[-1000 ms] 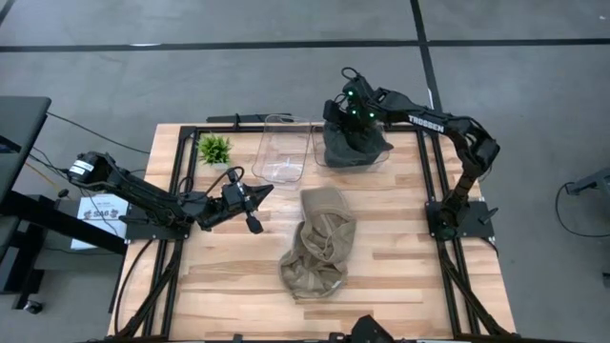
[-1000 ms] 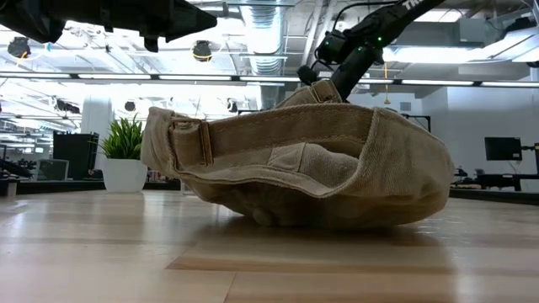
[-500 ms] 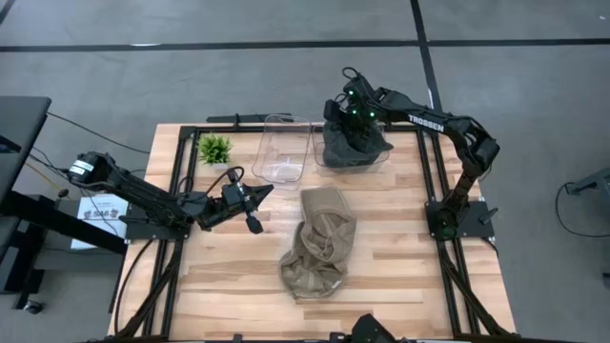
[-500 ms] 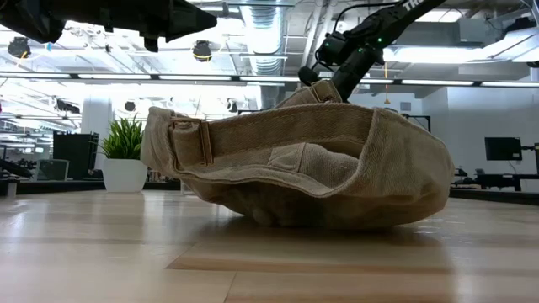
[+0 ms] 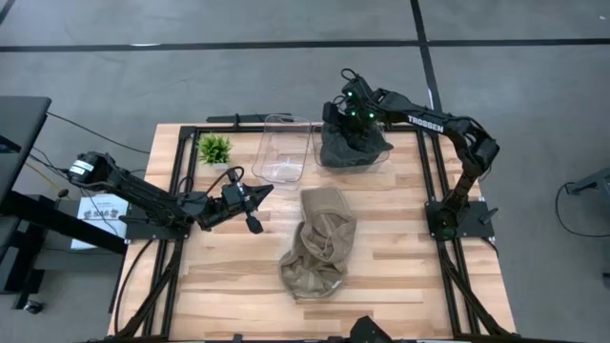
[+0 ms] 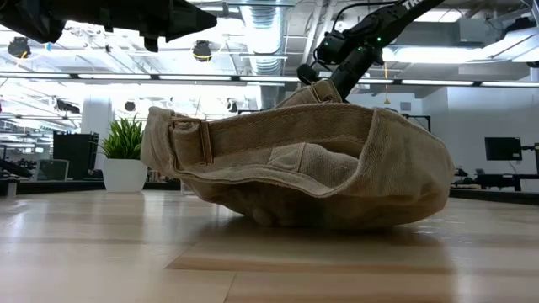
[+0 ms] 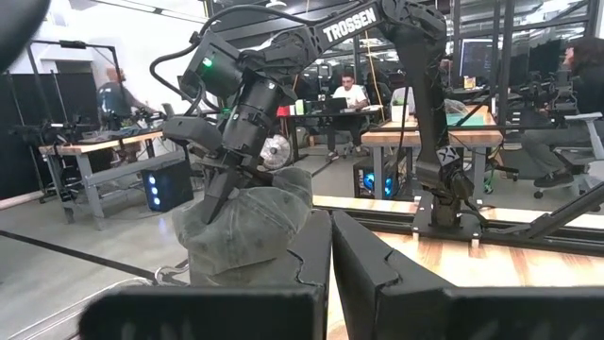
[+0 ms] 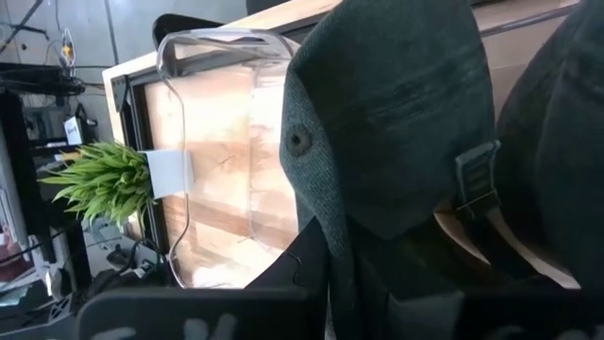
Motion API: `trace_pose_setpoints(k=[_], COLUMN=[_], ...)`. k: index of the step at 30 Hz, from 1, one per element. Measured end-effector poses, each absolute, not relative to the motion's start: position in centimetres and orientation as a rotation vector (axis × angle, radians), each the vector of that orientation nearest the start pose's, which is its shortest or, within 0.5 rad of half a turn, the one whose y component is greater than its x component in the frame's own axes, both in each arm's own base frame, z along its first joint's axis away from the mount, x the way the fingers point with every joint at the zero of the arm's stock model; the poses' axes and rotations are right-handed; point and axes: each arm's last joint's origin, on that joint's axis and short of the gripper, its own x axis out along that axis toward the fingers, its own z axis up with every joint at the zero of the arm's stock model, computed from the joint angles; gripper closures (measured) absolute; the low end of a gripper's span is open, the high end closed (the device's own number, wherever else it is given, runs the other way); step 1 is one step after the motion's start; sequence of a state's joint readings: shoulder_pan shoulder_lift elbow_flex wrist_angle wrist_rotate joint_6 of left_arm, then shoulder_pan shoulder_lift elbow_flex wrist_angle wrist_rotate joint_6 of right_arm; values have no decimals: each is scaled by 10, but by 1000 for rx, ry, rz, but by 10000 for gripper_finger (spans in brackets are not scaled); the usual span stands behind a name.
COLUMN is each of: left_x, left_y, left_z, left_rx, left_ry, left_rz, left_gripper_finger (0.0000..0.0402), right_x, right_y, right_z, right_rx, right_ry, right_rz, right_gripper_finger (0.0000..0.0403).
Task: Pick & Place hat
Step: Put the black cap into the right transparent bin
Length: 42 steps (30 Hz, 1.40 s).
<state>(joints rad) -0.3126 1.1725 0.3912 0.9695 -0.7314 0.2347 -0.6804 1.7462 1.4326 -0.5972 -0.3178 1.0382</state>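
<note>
Low view: tan hat (image 6: pixel 295 172) upturned, crumpled.

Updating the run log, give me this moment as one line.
right claw: over grey hat, in clear bin | left claw: shut, idle | tan hat: on table | second bin: no hat

- Even, bright overhead light falls on the bench (image 5: pixel 400 276); shadows are soft.
- In the low view, ceiling strip lights (image 6: pixel 472 82) glare, and the near bench surface is blurred.
- The clear bin (image 8: pixel 212 142) shows bright reflections.
</note>
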Motion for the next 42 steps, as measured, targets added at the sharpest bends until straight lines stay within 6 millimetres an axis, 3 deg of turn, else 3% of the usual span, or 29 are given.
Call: trace_pose_setpoints(k=[14,33,42], left_x=[217,217,217], left_y=[-50,-50,-50], left_z=[234,234,234], left_rx=[136,136,136], left_ry=[-114,-115,-115], left_rz=[434,434,434], left_gripper_finger=[389,389,389], right_x=[285,285,284], right_y=[-245,-245,-246], right_z=[270,270,269], right_rx=[1423,1415,1491], right_ry=[540,536,507], right_rz=[-796,-811,-862], right_gripper_finger=[386,385,328])
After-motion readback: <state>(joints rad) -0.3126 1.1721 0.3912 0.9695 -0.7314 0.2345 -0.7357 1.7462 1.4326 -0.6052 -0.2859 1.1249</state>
